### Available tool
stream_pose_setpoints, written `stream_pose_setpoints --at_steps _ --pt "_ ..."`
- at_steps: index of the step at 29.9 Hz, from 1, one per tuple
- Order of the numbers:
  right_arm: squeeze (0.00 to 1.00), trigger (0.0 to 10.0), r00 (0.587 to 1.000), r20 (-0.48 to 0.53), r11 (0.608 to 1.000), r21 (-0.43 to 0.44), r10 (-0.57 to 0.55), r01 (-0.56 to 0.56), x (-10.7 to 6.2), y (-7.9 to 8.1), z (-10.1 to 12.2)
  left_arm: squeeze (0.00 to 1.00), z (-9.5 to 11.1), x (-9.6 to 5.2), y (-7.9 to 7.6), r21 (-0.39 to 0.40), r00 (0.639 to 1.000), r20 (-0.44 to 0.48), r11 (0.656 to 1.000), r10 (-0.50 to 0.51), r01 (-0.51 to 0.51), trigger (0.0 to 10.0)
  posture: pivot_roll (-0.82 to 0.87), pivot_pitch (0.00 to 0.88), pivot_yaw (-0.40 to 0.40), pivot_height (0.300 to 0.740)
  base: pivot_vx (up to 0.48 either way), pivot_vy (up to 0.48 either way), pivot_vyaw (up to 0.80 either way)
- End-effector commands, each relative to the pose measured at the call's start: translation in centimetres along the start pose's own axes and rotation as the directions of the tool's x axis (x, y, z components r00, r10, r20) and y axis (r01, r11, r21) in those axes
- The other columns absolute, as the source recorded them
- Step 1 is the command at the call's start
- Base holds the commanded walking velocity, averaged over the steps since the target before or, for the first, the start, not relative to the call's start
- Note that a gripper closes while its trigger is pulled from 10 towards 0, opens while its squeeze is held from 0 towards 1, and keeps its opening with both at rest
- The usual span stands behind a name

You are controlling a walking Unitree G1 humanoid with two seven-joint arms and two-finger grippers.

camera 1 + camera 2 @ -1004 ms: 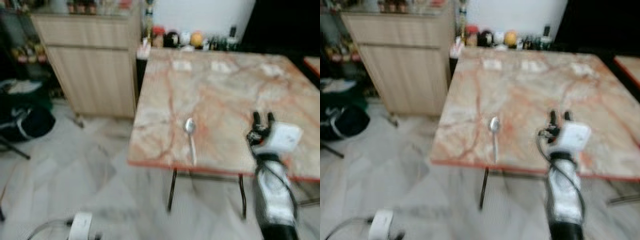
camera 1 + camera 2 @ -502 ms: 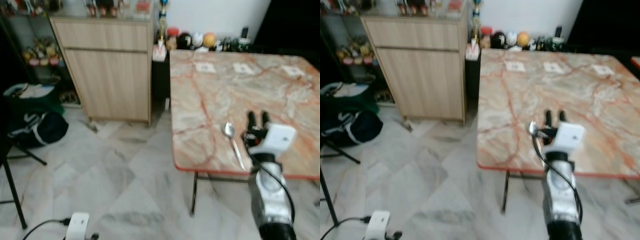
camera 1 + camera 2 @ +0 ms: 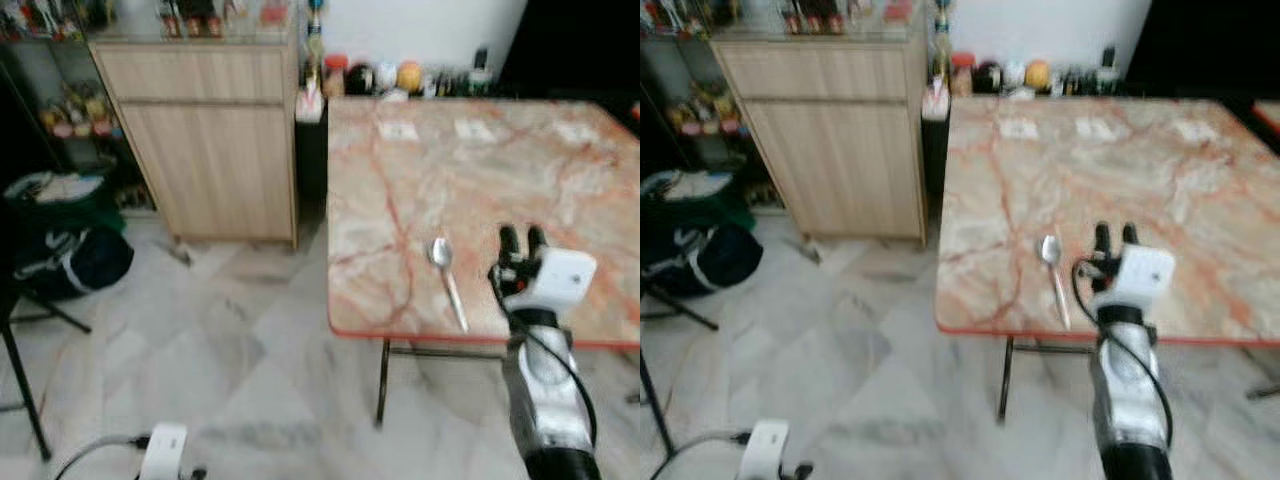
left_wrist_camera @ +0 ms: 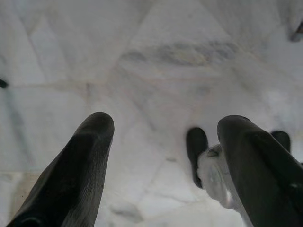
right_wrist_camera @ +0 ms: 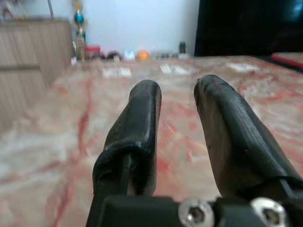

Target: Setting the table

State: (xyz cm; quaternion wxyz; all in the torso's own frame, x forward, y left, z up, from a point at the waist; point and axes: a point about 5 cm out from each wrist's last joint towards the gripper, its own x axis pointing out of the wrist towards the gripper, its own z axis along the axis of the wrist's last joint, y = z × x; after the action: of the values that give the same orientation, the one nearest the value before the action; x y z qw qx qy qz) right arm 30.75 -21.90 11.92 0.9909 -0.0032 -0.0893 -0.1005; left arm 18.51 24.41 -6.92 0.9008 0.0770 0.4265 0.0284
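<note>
Left eye view: a metal spoon (image 3: 446,276) lies on the pink-veined marble table (image 3: 400,200), near its front edge, bowl pointing away from the robot. The right gripper (image 3: 523,240) is raised over that same edge, just beside the spoon and apart from it, its two black fingers slightly parted and holding nothing. A wooden cabinet (image 3: 200,130) stands against the wall next to the table, a dark bag (image 3: 70,262) sits on the pale marble floor (image 3: 230,360), and small round objects and other trinkets line the table's far side.

Left wrist view: the left gripper (image 4: 161,137) hangs over the floor tiles, fingers spread wide and empty.

Right wrist view: the right gripper's fingers (image 5: 142,123) point across the tabletop with a narrow gap between them, grasping nothing.
</note>
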Motion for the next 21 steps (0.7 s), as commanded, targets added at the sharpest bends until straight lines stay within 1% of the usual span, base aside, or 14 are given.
stream_pose_setpoints --at_steps 1,5,9,10,11,13,15,16,19,21 --pt "0.0 10.0 0.998 -0.055 1.0 0.0 0.026 -0.026 0.0 0.9 -0.8 0.0 -0.7 -0.2 0.4 0.009 1.0 -0.022 1.0 0.01 -0.01 10.0 0.08 0.016 -0.018 0.74 0.0 0.0 0.0" --pt "0.0 10.0 0.987 -0.142 0.997 0.013 0.076 -0.074 0.0 1.6 -2.2 0.0 -0.6 -0.2 0.4 -0.006 1.0 -0.016 1.0 0.01 -0.01 10.0 0.09 0.013 -0.02 0.74 0.0 0.0 0.0" --pt "0.0 10.0 0.982 -0.172 0.997 0.003 0.082 -0.083 0.2 1.9 -2.7 0.0 -0.6 -0.2 0.3 -0.005 1.0 -0.018 1.0 0.006 -0.006 10.0 0.09 0.012 -0.02 0.74 0.0 0.0 0.0" --pt "0.06 10.0 0.974 -0.211 0.996 0.019 0.087 -0.085 0.5 2.1 -3.2 0.0 -0.6 -0.2 0.3 -0.006 1.0 -0.019 1.0 0.006 -0.006 10.0 0.09 0.011 -0.02 0.74 0.0 0.0 0.0" --pt "1.0 10.0 0.971 -0.226 0.996 0.033 0.082 -0.077 0.7 2.1 -3.4 0.0 -0.6 -0.1 0.3 -0.007 1.0 -0.019 1.0 0.005 -0.005 10.0 0.09 0.011 -0.02 0.74 0.0 0.0 0.0" --pt "1.0 10.0 0.959 -0.275 0.997 0.057 0.063 -0.049 1.1 2.1 -3.9 0.0 -0.5 -0.1 0.2 -0.007 1.0 -0.018 1.0 0.003 -0.003 10.0 0.09 0.011 -0.021 0.74 0.0 0.0 0.0" --pt "1.0 10.0 0.934 -0.356 0.996 0.09 0.027 0.005 1.6 2.1 -4.7 0.0 -0.4 -0.1 0.1 -0.009 1.0 -0.016 1.0 0.001 -0.001 10.0 0.09 0.01 -0.024 0.74 0.0 0.0 0.0" --pt "1.0 10.0 0.934 -0.356 0.996 0.09 0.027 0.005 1.6 2.1 -4.7 0.0 -0.4 -0.1 0.1 -0.009 1.0 -0.016 1.0 0.001 -0.001 10.0 0.09 0.01 -0.024 0.74 0.0 0.0 0.0" --pt "1.0 10.0 0.916 -0.4 0.994 0.111 0.025 0.022 2.0 2.2 -5.1 0.0 -0.4 -0.1 0.0 -0.013 1.0 -0.016 1.0 0.0 -0.001 10.0 0.1 0.01 -0.028 0.74 0.0 0.0 0.0" --pt "1.0 10.0 0.912 -0.41 0.992 0.128 0.033 0.022 2.5 2.5 -5.0 0.0 -0.4 -0.1 0.0 -0.016 1.0 -0.016 1.0 0.001 -0.002 10.0 0.1 0.009 -0.03 0.74 0.0 0.0 0.0"
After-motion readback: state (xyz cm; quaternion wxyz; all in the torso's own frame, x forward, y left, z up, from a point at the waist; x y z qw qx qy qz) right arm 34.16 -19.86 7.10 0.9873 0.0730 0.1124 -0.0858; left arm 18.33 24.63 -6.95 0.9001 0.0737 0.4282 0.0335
